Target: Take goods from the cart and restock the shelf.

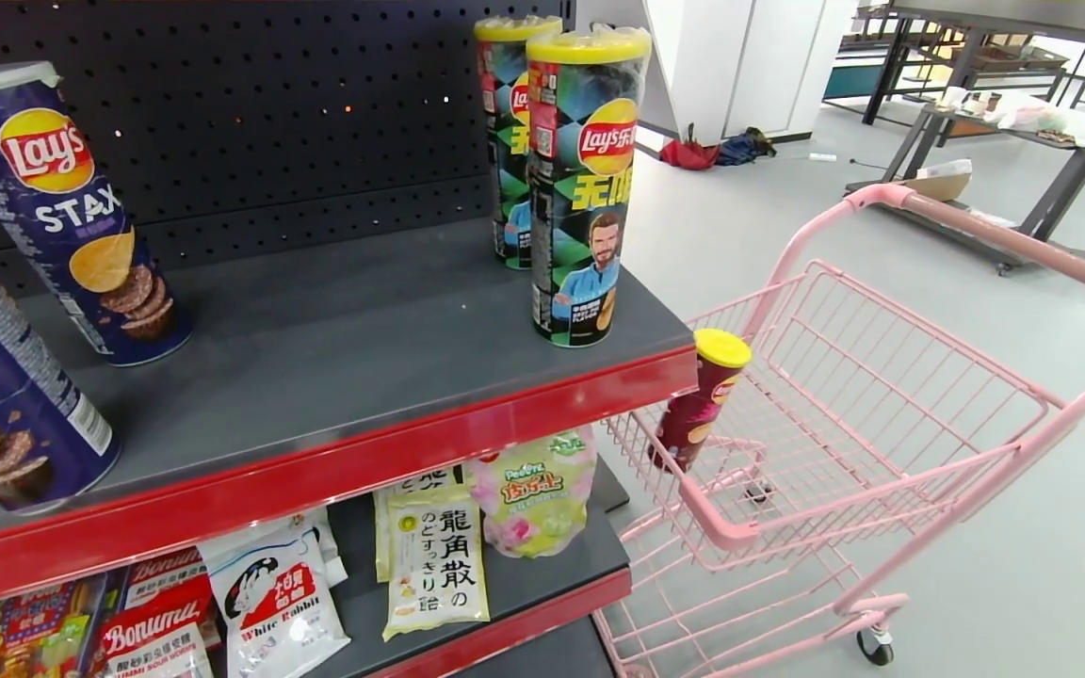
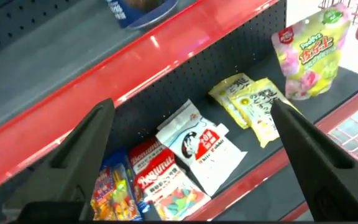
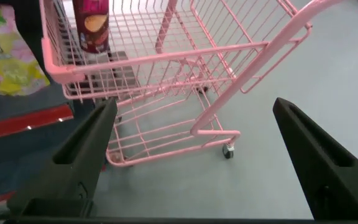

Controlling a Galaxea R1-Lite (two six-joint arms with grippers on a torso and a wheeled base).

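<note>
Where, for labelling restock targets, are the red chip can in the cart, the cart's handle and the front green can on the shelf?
red chip can [image 1: 696,411]: head view, maroon side.
cart handle [image 1: 976,228]: head view, mid pink bar.
front green can [image 1: 580,221]: head view, its label.

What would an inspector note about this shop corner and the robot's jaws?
Surface: grey top shelf with a red edge, lower shelf beneath.
Job's things: maroon can stands in the pink cart, in the corner by the shelf; two green cans and two blue cans on the top shelf.
Clutter: candy bags on the lower shelf.
Grippers: left gripper faces the lower shelf, jaws open and empty; right gripper faces the cart, jaws open and empty.
Cables: nothing seen.
Surroundings: grey floor, tables behind, red bundle on the floor.
</note>
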